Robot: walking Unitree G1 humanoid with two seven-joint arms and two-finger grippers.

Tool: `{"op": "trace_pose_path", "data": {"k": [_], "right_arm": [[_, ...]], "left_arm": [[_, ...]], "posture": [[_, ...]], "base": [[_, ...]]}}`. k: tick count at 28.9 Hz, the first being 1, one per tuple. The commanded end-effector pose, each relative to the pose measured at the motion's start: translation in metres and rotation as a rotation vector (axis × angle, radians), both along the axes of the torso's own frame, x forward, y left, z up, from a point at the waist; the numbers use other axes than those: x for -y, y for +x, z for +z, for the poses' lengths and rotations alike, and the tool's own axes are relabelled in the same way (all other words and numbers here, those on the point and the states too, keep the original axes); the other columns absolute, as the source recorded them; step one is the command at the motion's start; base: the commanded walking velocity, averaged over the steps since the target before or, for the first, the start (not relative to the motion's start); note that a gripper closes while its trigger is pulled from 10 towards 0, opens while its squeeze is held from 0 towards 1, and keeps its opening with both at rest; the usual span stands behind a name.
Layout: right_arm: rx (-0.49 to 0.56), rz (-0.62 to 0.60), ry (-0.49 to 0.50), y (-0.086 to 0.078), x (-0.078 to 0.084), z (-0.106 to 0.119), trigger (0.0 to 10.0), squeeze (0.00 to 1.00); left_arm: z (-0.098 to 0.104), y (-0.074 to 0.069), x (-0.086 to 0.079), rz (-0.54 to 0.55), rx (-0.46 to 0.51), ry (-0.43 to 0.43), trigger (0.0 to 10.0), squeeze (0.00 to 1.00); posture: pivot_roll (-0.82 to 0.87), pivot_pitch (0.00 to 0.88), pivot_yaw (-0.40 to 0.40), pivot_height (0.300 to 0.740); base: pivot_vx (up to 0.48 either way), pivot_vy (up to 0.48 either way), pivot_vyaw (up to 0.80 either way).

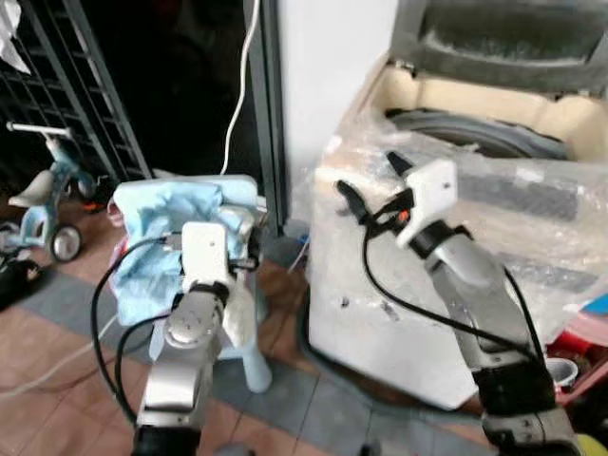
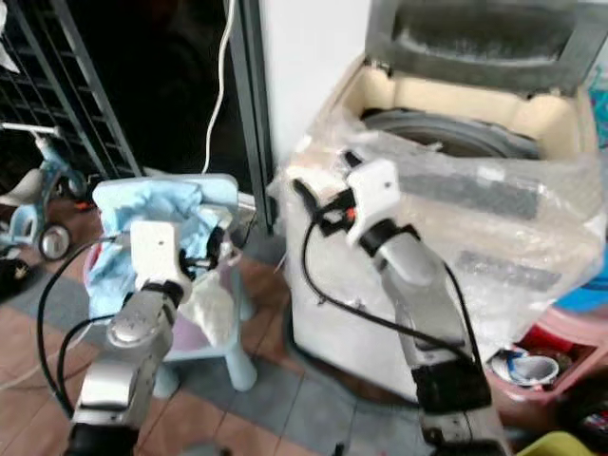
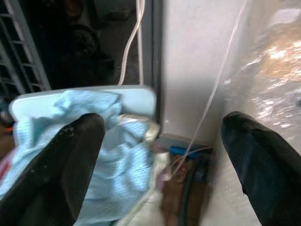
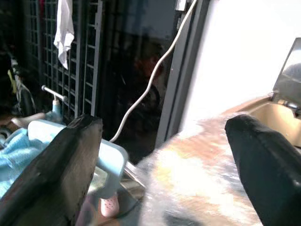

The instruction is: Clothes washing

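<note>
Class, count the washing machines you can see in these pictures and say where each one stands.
1. The washing machine stands right of the small chair, lid up, its top wrapped in clear plastic, in front of the right gripper. Others may stand outside the frames.

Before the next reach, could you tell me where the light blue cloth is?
The light blue cloth lies heaped on the small chair, ahead of the left gripper, left of the washing machine.

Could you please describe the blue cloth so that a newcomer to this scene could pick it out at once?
Start at the plastic-wrapped washer with its lid up, then look to the robot's left at the small pale blue chair. The cloth is the crumpled light blue fabric heaped on it, just past the open left hand, softer and more wrinkled than the smooth chair.
</note>
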State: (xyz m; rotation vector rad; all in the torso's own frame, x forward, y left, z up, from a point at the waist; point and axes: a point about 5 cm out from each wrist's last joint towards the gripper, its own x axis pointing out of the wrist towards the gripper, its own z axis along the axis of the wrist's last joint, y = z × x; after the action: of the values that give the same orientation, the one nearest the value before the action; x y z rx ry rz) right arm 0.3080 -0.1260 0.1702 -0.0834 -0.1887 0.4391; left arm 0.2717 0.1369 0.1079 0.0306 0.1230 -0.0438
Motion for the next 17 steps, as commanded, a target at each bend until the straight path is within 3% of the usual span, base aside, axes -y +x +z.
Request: {"op": "trace_pose_path", "data": {"k": [1, 3, 6, 11, 17], "right_arm": [[-0.013, -0.049, 0.02, 0.0, 0.009, 0.001, 10.0, 0.0], [-0.017, -0.049, 0.036, 0.0, 0.009, 0.001, 10.0, 0.0], [-0.013, -0.052, 0.042, -0.001, 0.008, 0.005, 10.0, 0.0], [0.006, -0.078, -0.059, 0.004, 0.003, 0.006, 10.0, 0.0], [-0.089, -0.03, 0.007, -0.001, -0.019, -0.007, 10.0, 0.0]], "left_arm": [[0.006, 0.003, 0.002, -0.008, 0.025, -0.008, 10.0, 0.0], [0.006, 0.003, 0.002, -0.016, 0.027, -0.011, 10.0, 0.0], [0.007, 0.004, 0.004, -0.029, 0.037, -0.002, 10.0, 0.0], [0.011, 0.007, 0.002, 0.004, 0.057, 0.009, 10.0, 0.0], [0.007, 0.002, -0.005, 0.018, 0.043, -0.022, 10.0, 0.0]], "posture": [[-0.05, 0.0, 0.039, 0.74], [-0.05, 0.0, 0.042, 0.74], [-0.05, 0.0, 0.047, 0.74], [-0.05, 0.0, 0.04, 0.74], [-0.04, 0.0, 0.03, 0.74]], "base": [[0.0, 0.48, 0.0], [0.0, 0.48, 0.0], [0.0, 0.0, 0.0], [0.0, 0.0, 0.0], [0.047, 0.0, 0.0]]}}
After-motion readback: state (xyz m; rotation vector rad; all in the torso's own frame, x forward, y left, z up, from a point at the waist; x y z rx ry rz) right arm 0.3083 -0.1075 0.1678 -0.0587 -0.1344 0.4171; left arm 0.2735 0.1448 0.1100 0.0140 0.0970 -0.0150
